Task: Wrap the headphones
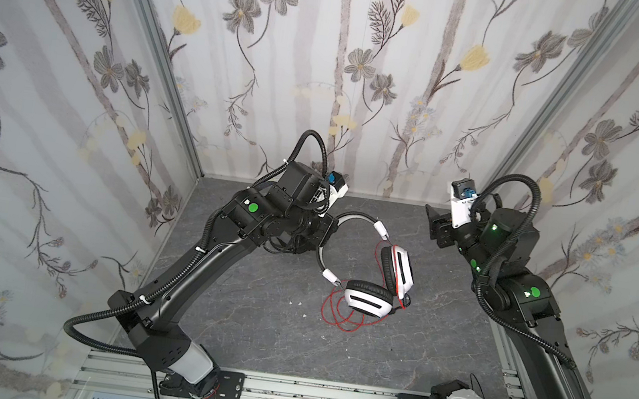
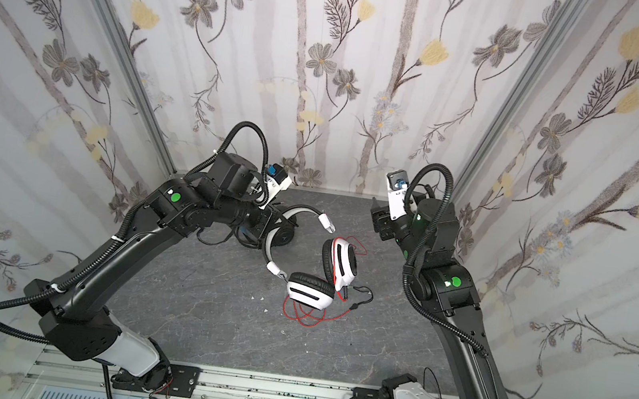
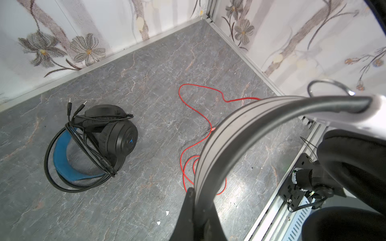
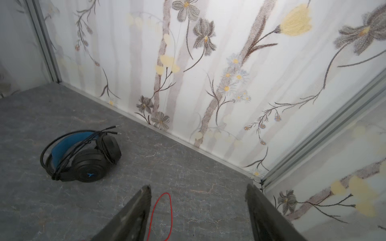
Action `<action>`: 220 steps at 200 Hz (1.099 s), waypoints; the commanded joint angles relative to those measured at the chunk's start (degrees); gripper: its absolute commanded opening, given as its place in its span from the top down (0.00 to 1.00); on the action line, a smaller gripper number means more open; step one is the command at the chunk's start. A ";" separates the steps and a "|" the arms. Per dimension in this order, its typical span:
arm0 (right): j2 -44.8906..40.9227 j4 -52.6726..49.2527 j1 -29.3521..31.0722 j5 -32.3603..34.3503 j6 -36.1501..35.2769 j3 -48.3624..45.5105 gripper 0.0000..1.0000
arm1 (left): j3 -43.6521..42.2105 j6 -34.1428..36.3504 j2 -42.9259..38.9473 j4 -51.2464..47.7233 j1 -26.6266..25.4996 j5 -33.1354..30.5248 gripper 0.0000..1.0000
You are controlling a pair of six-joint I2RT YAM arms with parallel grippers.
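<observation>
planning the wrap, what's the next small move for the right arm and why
Probably lower the open, empty right gripper onto an ear cup of the white headphones and pinch it. The left gripper is shut on the headband of the white headphones, while the cable lies unwound on the table.

Cable [image 1: 337,321] on table [image 1: 251,325] by headphones [image 1: 367,299]

Top views stare down over the whole tabletop [image 1: 251,325]; both wrist cams sit low and close, sharing the black headphones [image 3: 117,137].

Headphones: two pairs, white headphones [image 1: 367,301], black headphones [image 3: 123,139]. Robot arms [image 1: 191,271]: two.
</observation>
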 commanded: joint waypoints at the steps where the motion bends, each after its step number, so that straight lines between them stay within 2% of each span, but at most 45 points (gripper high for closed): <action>1: -1.76 6.63 -2.15 -12.27 8.27 -4.89 0.25 | 0.93 -6.25 -1.20 7.41 -0.05 1.01 1.00; 31: -8.87 20.27 -4.67 -24.63 10.95 -17.85 0.22 | 7.28 -8.32 -0.41 5.23 0.02 -1.59 1.00; 51: -10.97 22.20 -5.06 -29.96 8.90 -20.48 0.23 | 13.50 -7.14 0.84 -0.41 0.02 -2.28 1.00; 98: -11.82 24.08 -4.64 -33.75 6.91 -24.25 0.23 | 22.90 -5.98 2.22 -8.51 0.01 -4.14 1.00; 138: -10.81 30.88 -1.20 -37.62 11.81 -28.18 0.22 | 29.21 -6.76 3.23 -11.58 -0.01 -5.28 1.00; 174: -9.75 33.72 0.98 -39.52 13.31 -30.80 0.21 | 30.34 -7.76 3.26 -11.50 0.02 -5.37 1.00; 200: -10.11 39.74 2.33 -40.49 18.10 -33.13 0.21 | 30.33 -8.11 3.37 -11.07 0.03 -5.17 1.00; 220: -8.41 41.75 4.19 -41.09 18.74 -33.31 0.20 | 30.41 -8.39 3.50 -10.65 0.02 -5.08 1.00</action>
